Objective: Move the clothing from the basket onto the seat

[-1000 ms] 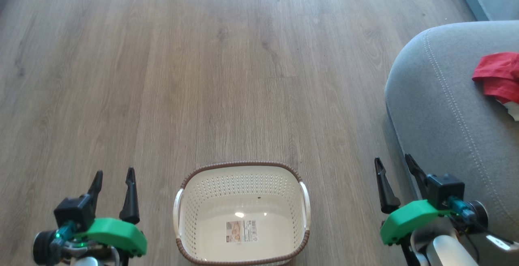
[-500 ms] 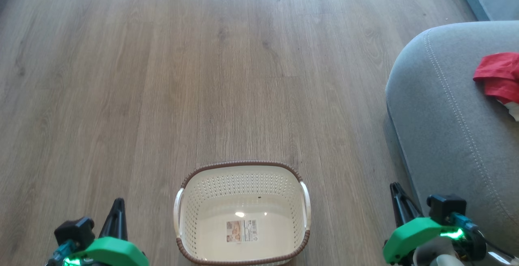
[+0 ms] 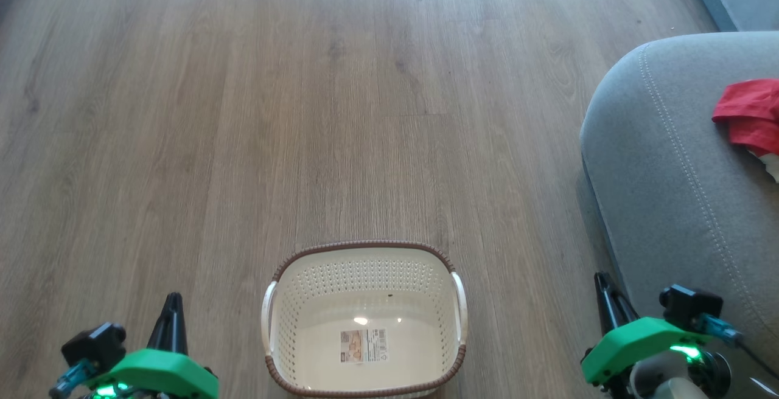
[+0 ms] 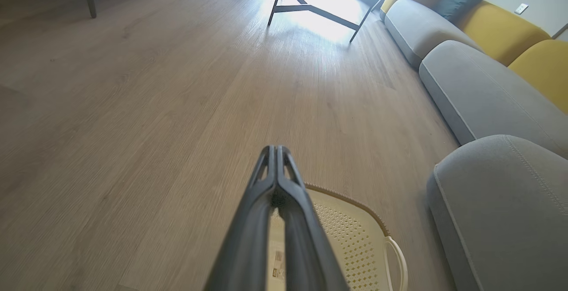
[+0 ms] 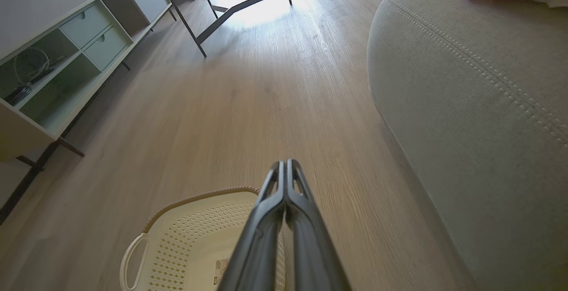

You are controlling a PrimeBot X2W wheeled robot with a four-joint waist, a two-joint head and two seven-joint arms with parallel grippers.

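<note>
Left gripper [image 3: 173,297], right gripper [image 3: 602,277] both closed, empty; basket [image 3: 365,245] upright, long axis left-right; clothing [image 3: 747,113] on seat [image 3: 657,174].

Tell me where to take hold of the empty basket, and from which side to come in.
Grip a white side handle. On the basket, the right handle suits the right gripper, probably coming down from above on the outer side. The basket stands upright on the floor, and the handle bows out from the wall, leaving a gap a finger could enter. The braided rim is a fallback.
</note>
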